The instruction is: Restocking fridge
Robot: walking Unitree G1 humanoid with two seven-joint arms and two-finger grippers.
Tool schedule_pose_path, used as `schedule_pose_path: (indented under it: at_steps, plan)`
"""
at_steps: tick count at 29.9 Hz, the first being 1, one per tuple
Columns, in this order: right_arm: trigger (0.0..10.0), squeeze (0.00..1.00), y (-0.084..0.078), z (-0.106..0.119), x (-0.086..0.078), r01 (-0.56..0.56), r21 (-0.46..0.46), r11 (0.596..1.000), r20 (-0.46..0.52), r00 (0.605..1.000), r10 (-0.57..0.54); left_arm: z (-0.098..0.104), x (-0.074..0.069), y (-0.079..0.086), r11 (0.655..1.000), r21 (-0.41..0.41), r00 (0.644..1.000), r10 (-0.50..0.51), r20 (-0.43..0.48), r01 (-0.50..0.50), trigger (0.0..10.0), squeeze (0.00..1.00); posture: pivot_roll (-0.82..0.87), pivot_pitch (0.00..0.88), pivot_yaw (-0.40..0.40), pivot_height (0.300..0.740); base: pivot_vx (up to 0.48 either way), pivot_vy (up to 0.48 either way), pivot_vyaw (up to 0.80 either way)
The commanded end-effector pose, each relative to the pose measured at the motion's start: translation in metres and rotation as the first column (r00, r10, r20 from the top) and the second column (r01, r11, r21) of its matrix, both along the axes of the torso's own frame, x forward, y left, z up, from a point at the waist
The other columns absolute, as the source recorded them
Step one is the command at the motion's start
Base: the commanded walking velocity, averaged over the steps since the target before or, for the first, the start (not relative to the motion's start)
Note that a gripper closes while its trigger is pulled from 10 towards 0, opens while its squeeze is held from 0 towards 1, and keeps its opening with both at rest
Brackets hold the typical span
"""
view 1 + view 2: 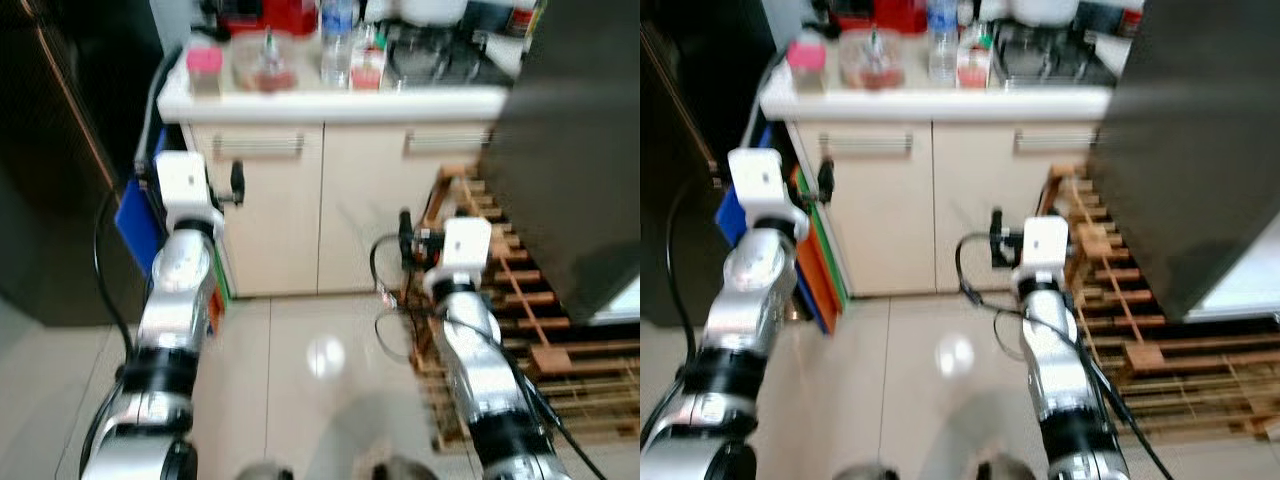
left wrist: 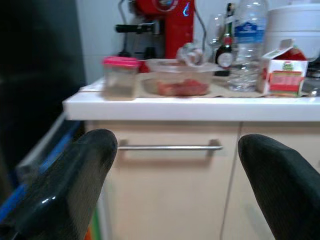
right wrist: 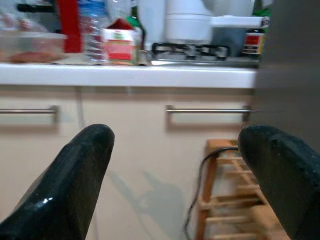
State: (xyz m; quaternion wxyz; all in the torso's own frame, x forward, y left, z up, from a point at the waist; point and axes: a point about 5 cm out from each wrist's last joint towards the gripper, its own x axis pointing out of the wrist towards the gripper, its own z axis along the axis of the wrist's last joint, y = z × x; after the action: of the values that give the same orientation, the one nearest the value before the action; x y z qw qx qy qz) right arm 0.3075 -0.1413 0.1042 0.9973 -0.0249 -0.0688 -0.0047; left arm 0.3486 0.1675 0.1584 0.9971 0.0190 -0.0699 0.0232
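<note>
Both the left gripper (image 2: 175, 165) and right gripper (image 3: 175, 165), fingers spread wide and holding nothing, hover over open floor (image 1: 300, 370) short of the white surface's (image 1: 340, 103) front edge.

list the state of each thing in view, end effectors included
left end effector: open, empty
right end effector: open, empty
cabinet doors: shut
pink-lidded container: lid on, upright
water bottle: upright
carton: upright
clear tub: red food inside
</note>
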Motion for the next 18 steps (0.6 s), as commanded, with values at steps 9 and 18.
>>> schedule_pose_path:
  at_steps: [9, 18]
  plan:
    - [10.0, 0.0, -0.0081, 0.0018, 0.0074, 0.028, 0.003, 1.0, -0.015, 0.999, -0.028, 0.0004, 0.0049, -0.0054, 0.999, -0.023, 0.999, -0.029, -0.016, 0.028, 10.0, 1.0, 0.0, 0.0, -0.006, 0.703, 0.48, 0.0, 0.0]
    - [10.0, 0.0, -0.0082, 0.0008, 0.0087, 0.014, 0.003, 1.0, -0.021, 1.0, -0.014, 0.0053, 0.0043, 0.0018, 0.999, -0.033, 1.0, 0.013, 0.01, -0.012, 10.0, 1.0, 0.01, 0.0, -0.017, 0.703, 0.48, 0.0, 0.0]
